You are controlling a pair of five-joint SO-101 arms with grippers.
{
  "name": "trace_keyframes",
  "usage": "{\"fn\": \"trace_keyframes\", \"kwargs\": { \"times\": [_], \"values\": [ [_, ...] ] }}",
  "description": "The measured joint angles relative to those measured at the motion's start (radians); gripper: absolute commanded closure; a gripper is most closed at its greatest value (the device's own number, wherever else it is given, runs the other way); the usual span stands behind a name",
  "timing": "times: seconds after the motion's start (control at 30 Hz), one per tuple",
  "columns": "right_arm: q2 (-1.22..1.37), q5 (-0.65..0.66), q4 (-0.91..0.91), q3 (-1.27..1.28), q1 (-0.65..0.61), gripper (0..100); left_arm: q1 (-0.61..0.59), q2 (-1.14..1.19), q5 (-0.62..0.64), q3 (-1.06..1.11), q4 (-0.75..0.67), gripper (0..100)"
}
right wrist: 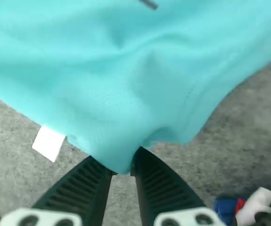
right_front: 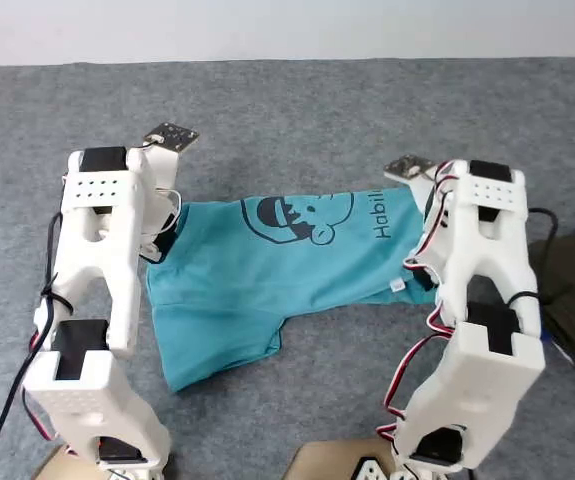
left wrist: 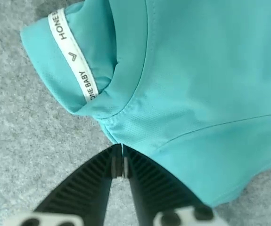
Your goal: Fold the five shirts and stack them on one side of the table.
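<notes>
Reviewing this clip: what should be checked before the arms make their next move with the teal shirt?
1. Jaws of the left arm shut on the teal shirt at its edge by the collar: not ok, they are shut on nothing.
2. Jaws of the right arm shut on bunched fabric at the opposite end: ok.
3. Shirt folded: not ok, it lies only half folded on the grey table, print up.
4. Shirt smooth: not ok, creased.
5. Dark garment beside the right arm neatly folded: cannot tell.

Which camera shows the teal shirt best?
The high view: the teal shirt lies half folded. The left wrist view shows its collar, the right wrist view an edge with a white tag.
</notes>
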Motion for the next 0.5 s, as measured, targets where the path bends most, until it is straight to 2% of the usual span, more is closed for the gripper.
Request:
{"fn": "trace_keyframes", "kwargs": {
  "times": [0.1,0.17,0.5],
  "values": [
    [0.0,0.0,0.043,-0.037,0.0,89.2,0.0,0.0,0.0,0.0,0.0,99],
    [0.0,0.0,0.066,-0.041,0.0,87.8,0.0,0.0,0.0,0.0,0.0,99],
    [0.0,0.0,0.012,-0.041,0.0,98.5,0.0,0.0,0.0,0.0,0.0,99]
  ]
}}
